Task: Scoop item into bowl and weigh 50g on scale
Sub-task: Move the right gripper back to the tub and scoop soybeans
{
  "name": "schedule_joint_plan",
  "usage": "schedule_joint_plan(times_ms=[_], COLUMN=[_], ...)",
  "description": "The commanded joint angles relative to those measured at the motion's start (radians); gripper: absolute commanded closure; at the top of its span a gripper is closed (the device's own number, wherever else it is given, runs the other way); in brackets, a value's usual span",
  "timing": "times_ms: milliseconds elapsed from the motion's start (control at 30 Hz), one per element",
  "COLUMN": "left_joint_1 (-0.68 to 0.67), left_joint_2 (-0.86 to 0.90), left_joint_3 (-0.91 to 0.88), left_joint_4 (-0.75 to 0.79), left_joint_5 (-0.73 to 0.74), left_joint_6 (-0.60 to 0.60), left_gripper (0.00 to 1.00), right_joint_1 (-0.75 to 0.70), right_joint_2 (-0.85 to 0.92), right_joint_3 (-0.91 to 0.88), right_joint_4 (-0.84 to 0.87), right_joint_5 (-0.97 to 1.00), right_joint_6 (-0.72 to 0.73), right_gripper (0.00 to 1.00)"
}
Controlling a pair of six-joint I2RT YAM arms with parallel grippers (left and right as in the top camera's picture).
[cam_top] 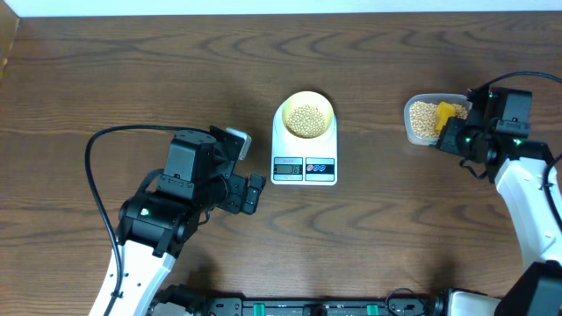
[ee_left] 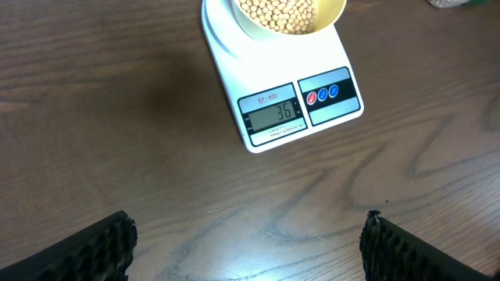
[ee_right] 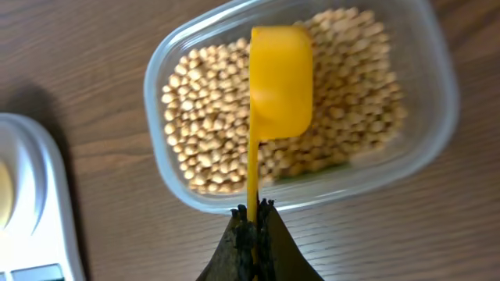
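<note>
The white scale (cam_top: 304, 156) stands mid-table with the pale-yellow bowl (cam_top: 305, 103) on its platform, holding tan beans (cam_top: 306, 120). In the left wrist view the scale's display (ee_left: 271, 115) reads 36, and the bowl (ee_left: 332, 17) shows at the top edge. My left gripper (cam_top: 253, 194) is open and empty, left of the scale; its fingers frame bare table (ee_left: 248, 246). My right gripper (ee_right: 254, 212) is shut on the handle of a yellow scoop (ee_right: 279, 82), held over beans (ee_right: 211, 129) in the clear container (cam_top: 414, 132). The scoop (cam_top: 449, 114) shows its underside.
The clear plastic container (ee_right: 367, 168) of beans sits at the right of the table, about a hand's width from the scale. A black cable (cam_top: 105, 175) loops left of the left arm. The table's far edge runs along the top.
</note>
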Motion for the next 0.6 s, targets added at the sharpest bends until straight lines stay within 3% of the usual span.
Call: schedule_joint_plan(times_ms=[0,567], left_joint_1=[-0.003,-0.003], left_joint_2=[-0.001,-0.001], left_joint_3=[-0.005,-0.005], left_joint_4=[0.002,0.002], left_joint_5=[-0.01,-0.01], left_joint_6=[0.002,0.002], left_gripper=[0.06,0.07], right_joint_1=[-0.003,-0.064], right_joint_2=[0.029,0.038], right_joint_3=[-0.005,-0.005], right_joint_4=[-0.002,0.0], right_joint_5=[-0.105,-0.268], right_joint_6=[-0.014,0.141], right_gripper=[0.99,0.99])
